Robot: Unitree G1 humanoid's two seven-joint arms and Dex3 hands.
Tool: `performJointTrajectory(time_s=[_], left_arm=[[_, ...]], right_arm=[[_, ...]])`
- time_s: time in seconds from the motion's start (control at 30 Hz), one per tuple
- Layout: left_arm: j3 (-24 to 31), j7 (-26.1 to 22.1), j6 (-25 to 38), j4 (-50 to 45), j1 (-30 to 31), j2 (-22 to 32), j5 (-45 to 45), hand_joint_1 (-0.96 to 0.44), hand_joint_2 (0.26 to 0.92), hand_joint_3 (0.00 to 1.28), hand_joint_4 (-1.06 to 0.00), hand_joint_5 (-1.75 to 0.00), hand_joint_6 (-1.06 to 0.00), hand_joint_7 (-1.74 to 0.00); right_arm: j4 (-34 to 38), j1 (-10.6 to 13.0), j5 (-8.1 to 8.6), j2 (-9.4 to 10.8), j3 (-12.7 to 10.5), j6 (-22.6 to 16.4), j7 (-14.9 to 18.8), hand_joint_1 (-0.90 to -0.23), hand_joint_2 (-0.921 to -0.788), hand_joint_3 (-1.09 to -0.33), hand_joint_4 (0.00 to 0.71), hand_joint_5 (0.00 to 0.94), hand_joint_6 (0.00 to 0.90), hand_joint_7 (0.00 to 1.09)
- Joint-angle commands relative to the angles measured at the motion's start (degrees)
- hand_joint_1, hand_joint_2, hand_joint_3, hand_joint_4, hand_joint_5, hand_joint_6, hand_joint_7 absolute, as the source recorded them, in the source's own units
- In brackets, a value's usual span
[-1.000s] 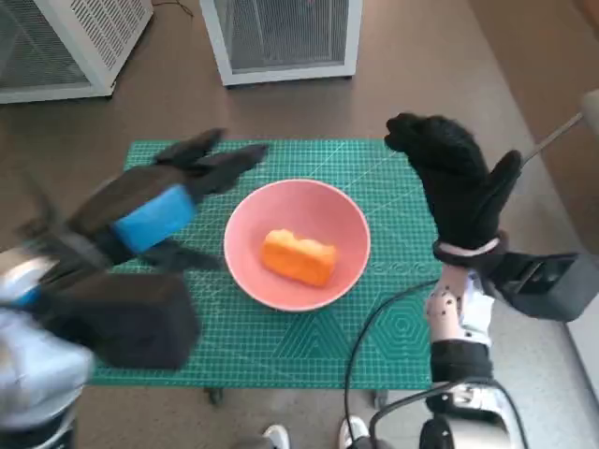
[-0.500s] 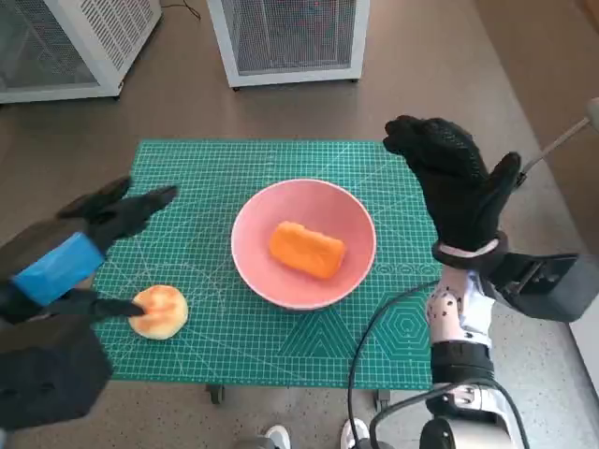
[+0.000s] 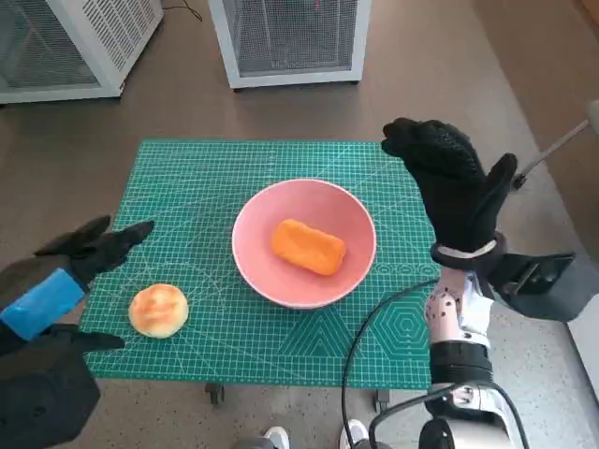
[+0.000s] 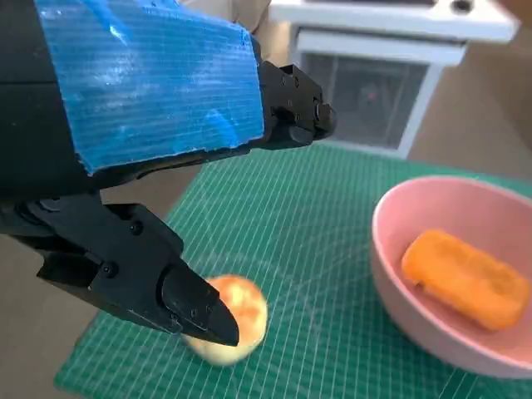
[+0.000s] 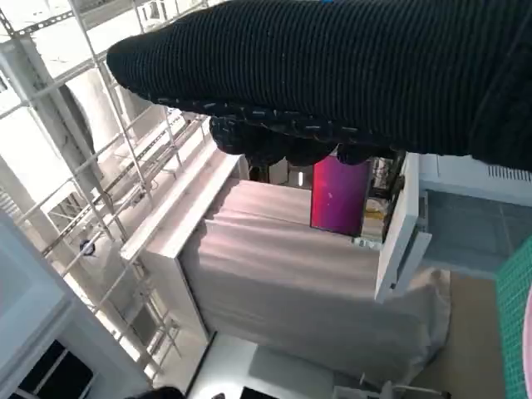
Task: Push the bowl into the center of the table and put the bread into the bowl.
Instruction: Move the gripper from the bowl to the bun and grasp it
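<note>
A pink bowl (image 3: 271,267) (image 4: 416,299) sits near the middle of the green cutting mat (image 3: 206,187), with an orange oblong bread (image 3: 308,247) (image 4: 464,278) inside it. A round pale bun (image 3: 158,310) (image 4: 229,326) lies on the mat near its front left corner. My left hand (image 3: 65,271) (image 4: 141,125) hovers over the mat's left edge beside the bun, fingers apart and holding nothing. My right hand (image 3: 453,192) (image 5: 332,75) is raised flat over the mat's right edge, fingers together and extended, empty.
Two white mesh-fronted cabinets (image 3: 288,37) (image 3: 56,42) stand on the floor beyond the table. A black cable (image 3: 374,337) loops by my right forearm. Shoe tips (image 3: 276,436) show below the table's front edge.
My left hand has pulled back from beside the bowl toward the front left edge, uncovering the round bun. The bowl, the orange bread and my right hand stay put.
</note>
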Motion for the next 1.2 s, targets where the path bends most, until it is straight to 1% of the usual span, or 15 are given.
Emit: performJointTrajectory(time_s=[0.03, 0.43, 0.57, 0.7, 0.87, 1.07, 1.2], left_arm=[[-2.75, 2.33, 1.36, 0.29, 0.51, 0.31, 0.83, -0.08, 0.746, 0.01, -0.13, -0.01, -0.24, -0.01], [-10.01, 8.22, -0.74, 5.89, 0.51, -0.46, 1.65, -0.1, 0.748, 0.0, -0.14, 0.0, -0.25, -0.01], [-14.35, 10.04, -1.12, 9.66, -0.64, -0.34, 3.29, -0.12, 0.753, 0.01, -0.14, 0.0, -0.25, -0.01], [-19.81, 11.78, -1.15, 14.14, -2.31, -0.19, 6.49, -0.14, 0.759, 0.01, -0.14, 0.0, -0.25, 0.0], [-25.52, 13.51, -0.62, 20.18, -5.03, -1.27, 10.03, -0.14, 0.765, 0.01, -0.14, 0.0, -0.25, 0.0], [-30.66, 13.46, 2.01, 26.1, -8.47, -2.8, 13.85, -0.08, 0.774, 0.01, -0.18, -0.01, -0.28, -0.01], [-33.04, 12.1, 3.84, 28.49, -10.2, -3.1, 15.14, -0.05, 0.781, 0.01, -0.23, -0.02, -0.33, -0.03]], right_arm=[[0.79, 0.29, 0.04, -0.35, -0.14, 0.43, 0.25, -0.532, -0.921, -0.47, 0.332, 0.0, 0.505, 0.01], [-1.03, 1.15, 0.03, -1.22, -0.1, 0.6, 0.15, -0.533, -0.921, -0.474, 0.328, 0.0, 0.505, 0.01], [-1.14, 1.34, 0.1, -1.5, -0.17, 0.66, 0.17, -0.528, -0.921, -0.477, 0.327, 0.0, 0.505, 0.01], [-1.53, 1.63, -0.03, -1.68, -0.12, 0.6, 0.03, -0.526, -0.921, -0.479, 0.325, 0.0, 0.506, 0.01], [-2.0, 1.88, -0.32, -2.08, -0.22, 0.39, -0.41, -0.521, -0.921, -0.48, 0.324, 0.0, 0.505, 0.01], [-2.15, 1.88, -0.75, -2.49, -0.27, -0.03, -1.04, -0.519, -0.921, -0.481, 0.325, 0.001, 0.506, 0.01], [-2.15, 1.88, -1.03, -2.67, -0.1, -0.46, -1.29, -0.516, -0.921, -0.482, 0.326, 0.001, 0.507, 0.01]])
